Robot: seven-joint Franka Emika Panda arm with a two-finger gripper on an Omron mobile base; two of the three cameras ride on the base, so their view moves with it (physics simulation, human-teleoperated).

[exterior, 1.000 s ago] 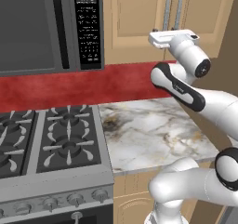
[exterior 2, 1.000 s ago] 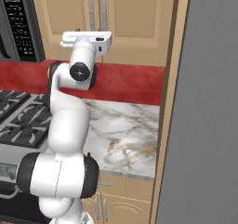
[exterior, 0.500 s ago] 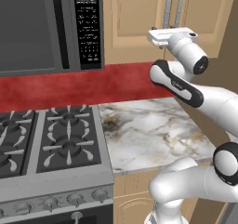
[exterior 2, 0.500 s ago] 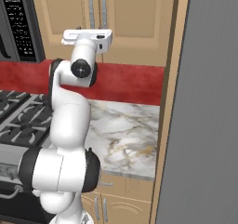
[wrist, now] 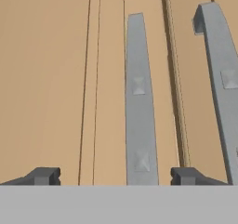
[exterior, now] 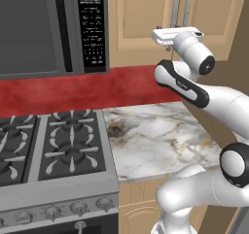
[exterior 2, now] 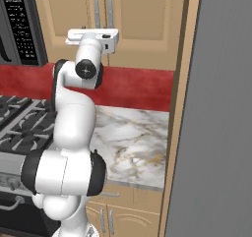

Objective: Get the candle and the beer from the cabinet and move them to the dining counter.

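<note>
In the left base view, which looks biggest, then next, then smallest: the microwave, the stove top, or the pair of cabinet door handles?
1. Microwave, though cut off by the picture edge.
2. Stove top, close behind and also cut off.
3. Cabinet door handles, by far the smallest.

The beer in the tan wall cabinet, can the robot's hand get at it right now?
Probably not yet: the tan wooden wall cabinet's panelled doors are shut. The hand is open, fingertips astride the left silver bar handle, with the handle between them, so opening that door looks feasible.
</note>
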